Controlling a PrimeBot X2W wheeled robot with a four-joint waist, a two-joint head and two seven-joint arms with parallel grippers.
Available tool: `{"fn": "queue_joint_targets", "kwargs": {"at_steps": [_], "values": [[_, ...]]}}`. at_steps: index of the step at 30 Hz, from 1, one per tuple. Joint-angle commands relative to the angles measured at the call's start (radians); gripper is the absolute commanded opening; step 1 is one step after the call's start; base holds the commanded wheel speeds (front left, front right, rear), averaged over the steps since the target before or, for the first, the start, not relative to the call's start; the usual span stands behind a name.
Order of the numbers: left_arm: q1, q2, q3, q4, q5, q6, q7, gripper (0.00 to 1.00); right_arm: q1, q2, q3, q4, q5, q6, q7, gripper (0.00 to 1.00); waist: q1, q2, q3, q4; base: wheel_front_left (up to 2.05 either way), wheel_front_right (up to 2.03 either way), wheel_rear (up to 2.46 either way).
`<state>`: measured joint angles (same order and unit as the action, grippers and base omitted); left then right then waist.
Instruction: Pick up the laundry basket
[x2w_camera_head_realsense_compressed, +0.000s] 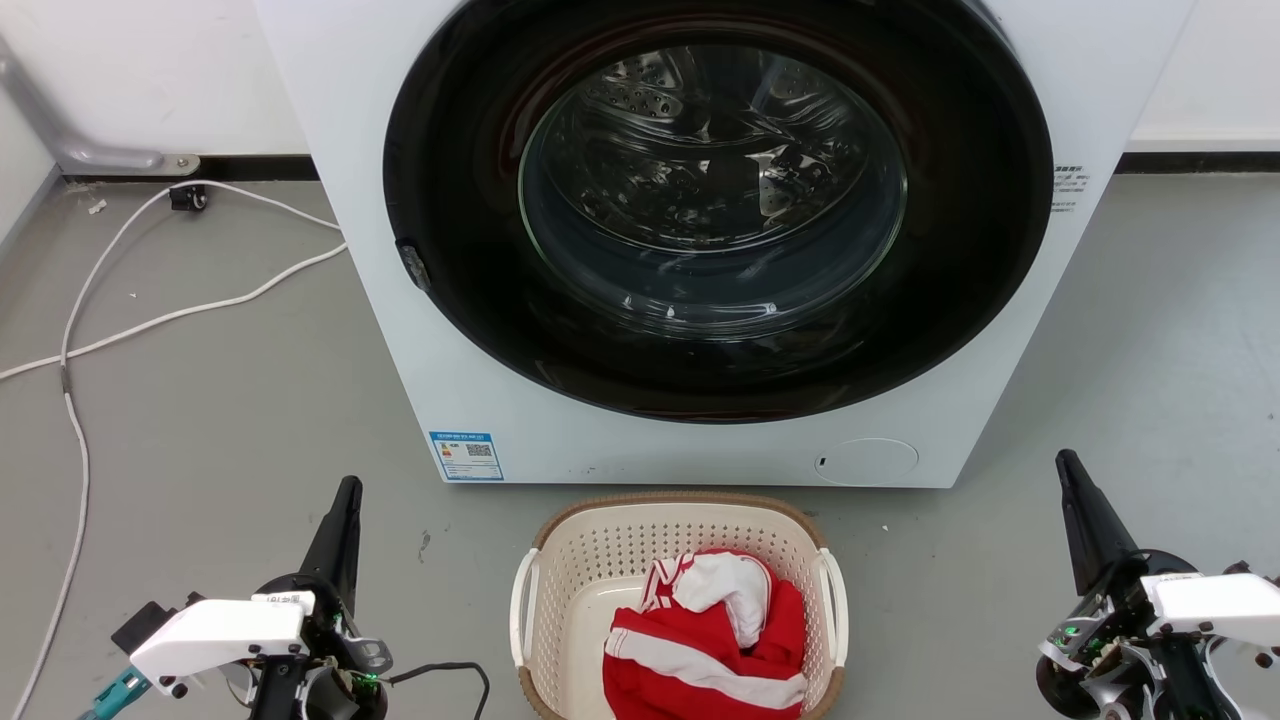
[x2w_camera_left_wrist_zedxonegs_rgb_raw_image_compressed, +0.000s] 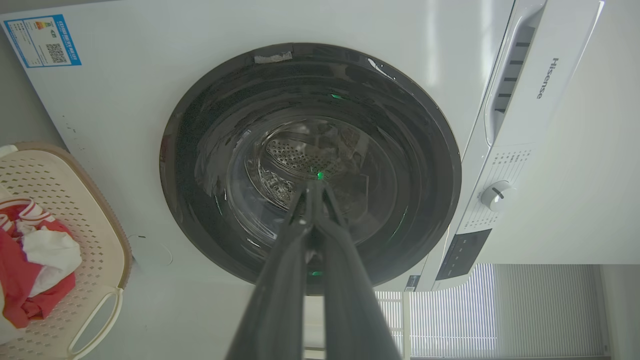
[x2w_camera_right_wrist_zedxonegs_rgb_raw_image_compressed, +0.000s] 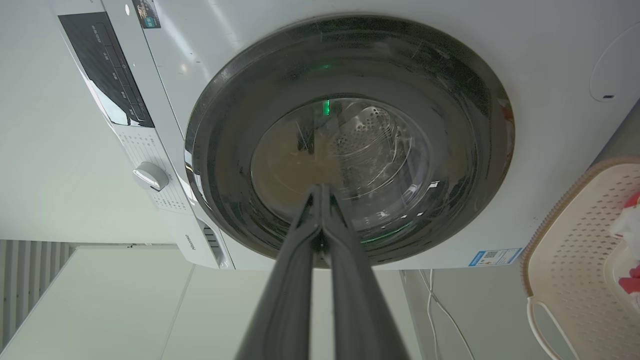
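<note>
Laundry basket (x2w_camera_head_realsense_compressed: 610, 545): on the floor (x2w_camera_head_realsense_compressed: 200, 420), not yet lifted.
Stands just in front of the front-loading washing machine (x2w_camera_head_realsense_compressed: 700, 455), with a red-and-white garment (x2w_camera_head_realsense_compressed: 700, 650) inside and its white side handles (x2w_camera_head_realsense_compressed: 521, 610) free. Left gripper (x2w_camera_head_realsense_compressed: 346, 497) and right gripper (x2w_camera_head_realsense_compressed: 1070, 470) are well apart on either side, jaws pressed together, holding nothing. Done: apparently none of the lift. Left: approach, grip both sides, raise.
</note>
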<state>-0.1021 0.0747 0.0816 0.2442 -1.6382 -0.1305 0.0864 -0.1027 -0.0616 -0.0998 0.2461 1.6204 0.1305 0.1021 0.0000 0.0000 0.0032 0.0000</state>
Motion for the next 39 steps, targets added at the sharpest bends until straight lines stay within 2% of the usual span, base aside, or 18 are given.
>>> {"fn": "queue_joint_targets", "kwargs": {"at_steps": [1,22,23,32,39], "values": [[-0.008,-0.002,0.004,0.002,0.007,0.000,0.005,0.00,-0.012,0.003,-0.002,0.001,-0.004,0.000,0.003,0.00,0.0000,0.0000,0.000,0.000,0.00,0.00,0.00],[-0.009,-0.007,0.011,0.002,0.013,0.000,0.010,0.00,-0.012,0.006,-0.005,0.001,-0.007,0.000,0.005,0.00,0.0000,0.0000,0.000,0.000,0.00,0.00,0.00],[0.000,-0.007,0.008,0.000,0.007,0.000,0.007,1.00,0.000,0.003,-0.004,0.000,-0.002,0.000,0.004,1.00,0.0000,0.0000,0.000,0.000,0.00,0.00,0.00],[0.001,-0.012,-0.028,-0.002,0.008,0.000,-0.021,1.00,0.021,0.002,0.017,-0.004,-0.022,0.000,-0.029,1.00,0.0000,0.0000,0.001,0.001,0.00,0.00,0.00],[-0.015,0.007,-0.082,-0.020,0.116,0.000,-0.059,1.00,0.026,-0.006,0.030,-0.021,-0.142,0.000,-0.064,1.00,0.0000,0.0000,0.001,0.002,0.00,0.00,0.00]]}}
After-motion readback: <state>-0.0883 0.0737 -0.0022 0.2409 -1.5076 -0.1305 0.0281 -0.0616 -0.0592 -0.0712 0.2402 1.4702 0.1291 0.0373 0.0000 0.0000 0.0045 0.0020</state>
